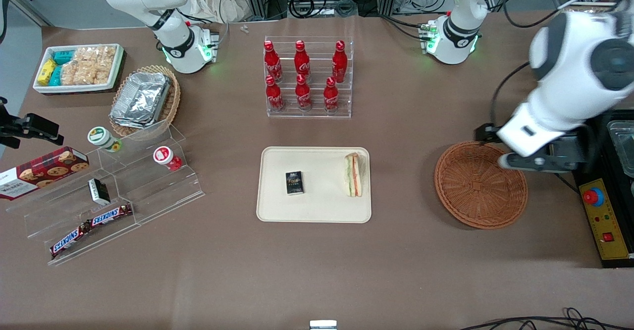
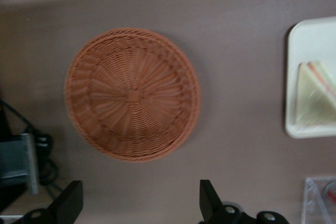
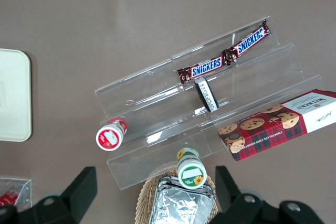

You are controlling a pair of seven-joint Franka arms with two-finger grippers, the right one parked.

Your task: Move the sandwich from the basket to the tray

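Observation:
The sandwich [image 1: 353,174] lies on the cream tray [image 1: 277,206], at the tray's end nearest the working arm. It also shows in the left wrist view [image 2: 315,93] on the tray's corner [image 2: 310,35]. The reddish-brown wicker basket [image 1: 480,185] sits on the table toward the working arm's end and holds nothing; the wrist view shows it whole [image 2: 132,94]. My left gripper [image 1: 515,161] hangs open and empty well above the basket's rim, on the side away from the tray. Its two fingers [image 2: 210,203] stand wide apart with bare table between them.
A small black box [image 1: 294,182] lies on the tray too. A clear rack of red cola bottles [image 1: 308,78] stands farther from the camera than the tray. A control box with a red button [image 1: 602,216] lies beside the basket. Clear stepped shelves with snacks [image 1: 119,191] stand toward the parked arm's end.

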